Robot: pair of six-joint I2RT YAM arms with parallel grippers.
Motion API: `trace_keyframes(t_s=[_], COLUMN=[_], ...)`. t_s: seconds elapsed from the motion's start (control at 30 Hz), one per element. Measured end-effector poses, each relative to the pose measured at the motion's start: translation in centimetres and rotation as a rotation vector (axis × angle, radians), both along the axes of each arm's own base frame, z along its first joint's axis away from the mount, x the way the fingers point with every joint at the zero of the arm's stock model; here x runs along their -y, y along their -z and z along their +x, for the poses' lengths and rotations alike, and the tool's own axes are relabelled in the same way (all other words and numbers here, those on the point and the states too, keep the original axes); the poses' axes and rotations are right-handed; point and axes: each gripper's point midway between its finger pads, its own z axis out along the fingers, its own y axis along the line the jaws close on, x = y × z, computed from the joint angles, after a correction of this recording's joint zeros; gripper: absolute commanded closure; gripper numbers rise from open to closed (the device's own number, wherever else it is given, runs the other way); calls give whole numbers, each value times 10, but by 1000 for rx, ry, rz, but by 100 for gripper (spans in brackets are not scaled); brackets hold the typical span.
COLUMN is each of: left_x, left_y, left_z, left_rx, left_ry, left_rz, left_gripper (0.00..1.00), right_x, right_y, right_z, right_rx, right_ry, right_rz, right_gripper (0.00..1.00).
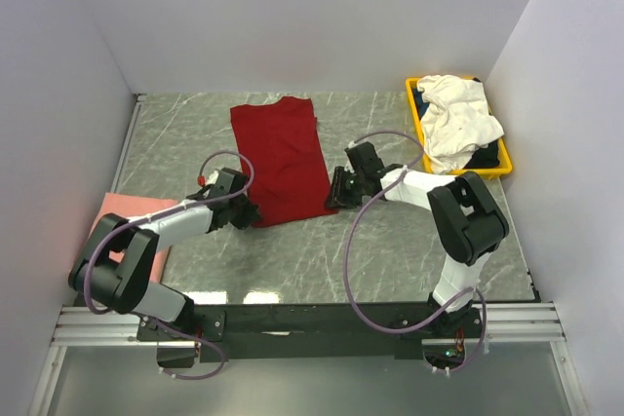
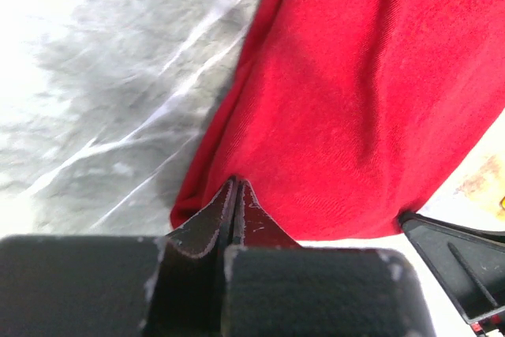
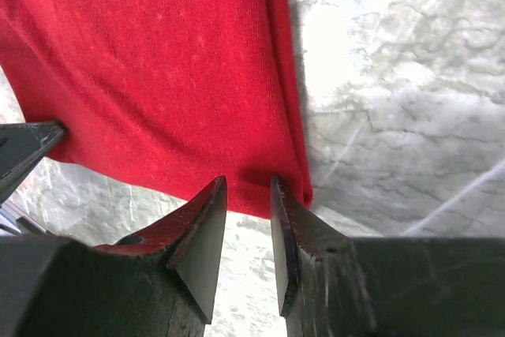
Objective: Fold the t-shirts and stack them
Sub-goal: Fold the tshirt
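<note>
Left claw [image 2: 234, 192] low at t-shirt [image 2: 347, 100] corner

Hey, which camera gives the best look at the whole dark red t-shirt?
The top external view: the dark red t-shirt shows whole there, laid flat. Each wrist view shows only the near end.

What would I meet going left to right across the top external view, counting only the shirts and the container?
salmon-pink t-shirt → dark red t-shirt → yellow bin, with the white t-shirt heaped in it.
</note>
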Motion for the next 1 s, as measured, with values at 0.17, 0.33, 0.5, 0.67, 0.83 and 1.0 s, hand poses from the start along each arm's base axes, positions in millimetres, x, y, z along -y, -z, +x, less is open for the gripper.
trace_keyframes(t_s=[0.17,0.33,0.5,0.67,0.83,1.0], left_x=[-7,-12,-17,-20,-23,-20], left_y=[-3,-11,-36,-37,-15,-3], left_z=[-7,-15,-16,-20,-33,-34], left_rx=[3,13,76,88,34,18], left_ry=[-9,-6,-10,-16,-10,-11], left_rz=[14,18,6,-4,4,-7], left_gripper=[99,88,65,53,52,54], right_x=[6,15,22,23,21,20], right_y=[-4,-10,-15,-14,-8,3], right_z=[-2,-10,-16,-16,-15,-16], right_rx=[18,32,51,49,38,7], right_ry=[12,24,36,40,42,45], right_rz=[-3,-9,-24,-24,-25,-27], right_gripper=[64,59,56,55,56,58])
